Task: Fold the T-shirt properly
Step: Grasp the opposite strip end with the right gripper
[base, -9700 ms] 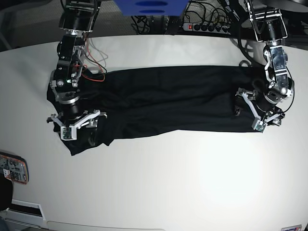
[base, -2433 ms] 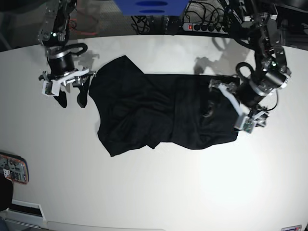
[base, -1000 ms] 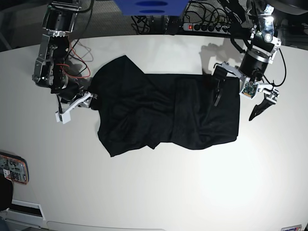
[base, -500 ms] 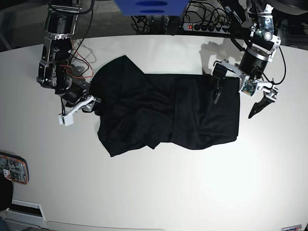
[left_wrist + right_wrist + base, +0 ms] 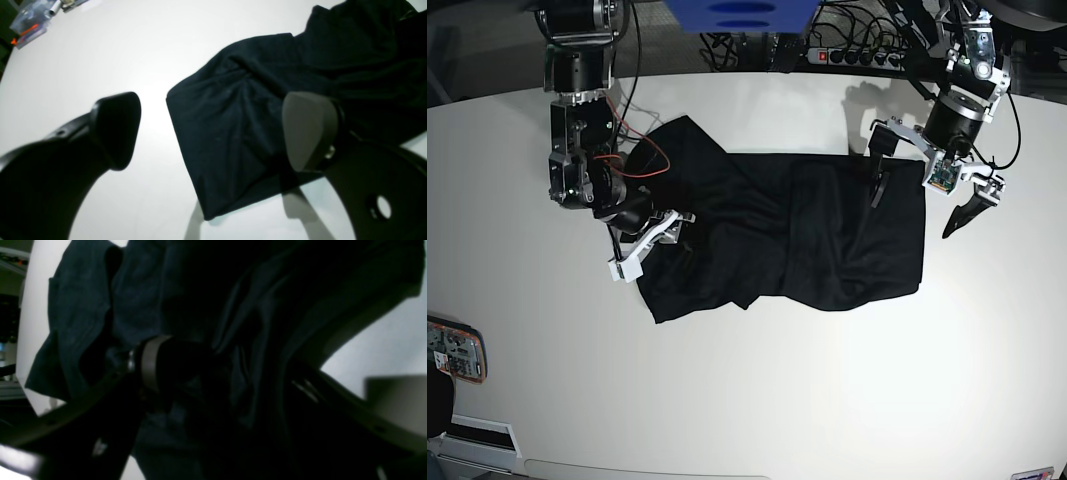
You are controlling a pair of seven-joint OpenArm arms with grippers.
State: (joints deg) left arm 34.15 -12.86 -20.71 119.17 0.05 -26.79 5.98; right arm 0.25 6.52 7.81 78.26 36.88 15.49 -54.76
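Observation:
The black T-shirt [image 5: 777, 235] lies crumpled in the middle of the white table [image 5: 827, 400], with a ragged left edge and a squarer right edge. My right gripper [image 5: 649, 243] is at its left edge. In the right wrist view the T-shirt [image 5: 83, 306] fills the frame; the right gripper [image 5: 277, 383] is open, one finger on the cloth and the other over bare table. My left gripper [image 5: 910, 220] hangs wide open above the right edge. In the left wrist view the left gripper [image 5: 213, 133] straddles a corner of the T-shirt [image 5: 233, 133], not touching it.
A power strip [image 5: 857, 55] and cables lie beyond the table's back edge, beside a blue object [image 5: 737, 12]. A small device [image 5: 452, 348] sits at the front left edge. Red wires [image 5: 642, 150] hang by the right arm.
My right gripper has moved right and toward the front, from beside the shirt onto its left edge. The left gripper has risen and shifted. Earlier the shirt lay stretched long; now it is shorter.

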